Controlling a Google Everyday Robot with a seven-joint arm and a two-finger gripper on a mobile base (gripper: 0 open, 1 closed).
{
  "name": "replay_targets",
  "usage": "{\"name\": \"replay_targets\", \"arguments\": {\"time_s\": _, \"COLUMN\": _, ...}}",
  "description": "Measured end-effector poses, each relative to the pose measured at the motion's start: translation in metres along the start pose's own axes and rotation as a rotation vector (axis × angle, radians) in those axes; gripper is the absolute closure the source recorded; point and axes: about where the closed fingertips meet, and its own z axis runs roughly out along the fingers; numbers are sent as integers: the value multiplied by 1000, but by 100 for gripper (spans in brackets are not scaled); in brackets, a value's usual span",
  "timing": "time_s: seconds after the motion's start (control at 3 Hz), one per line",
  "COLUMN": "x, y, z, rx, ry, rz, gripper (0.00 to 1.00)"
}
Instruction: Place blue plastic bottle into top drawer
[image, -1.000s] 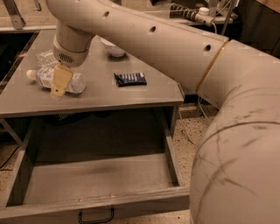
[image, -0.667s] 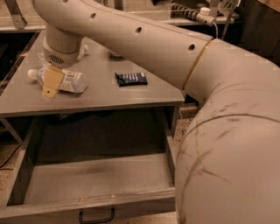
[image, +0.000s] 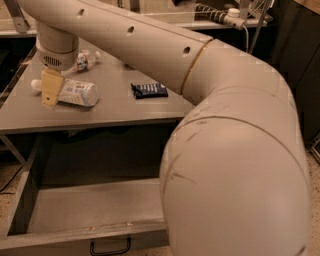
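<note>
The blue plastic bottle lies on its side on the grey table top, white cap pointing left. My gripper hangs from the big beige arm and is down over the cap end of the bottle, covering its neck. The top drawer is pulled wide open below the table, with its black handle on the front panel at the bottom edge. The drawer's inside looks bare.
A slimmer clear bottle with a red label lies farther back on the table. A dark snack packet lies to the right of the blue bottle. The arm's elbow fills the right foreground and hides the drawer's right side.
My gripper has moved a little to the left along the blue bottle, toward its cap end. The bottle, the packet and the drawer have stayed put.
</note>
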Motion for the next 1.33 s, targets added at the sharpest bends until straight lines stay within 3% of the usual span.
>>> {"name": "replay_targets", "arguments": {"time_s": 0.33, "x": 5, "y": -23, "z": 3, "rx": 30, "ry": 33, "rz": 24, "gripper": 0}}
{"name": "replay_targets", "arguments": {"time_s": 1.33, "x": 30, "y": -20, "z": 30, "rx": 20, "ry": 23, "rz": 64, "gripper": 0}}
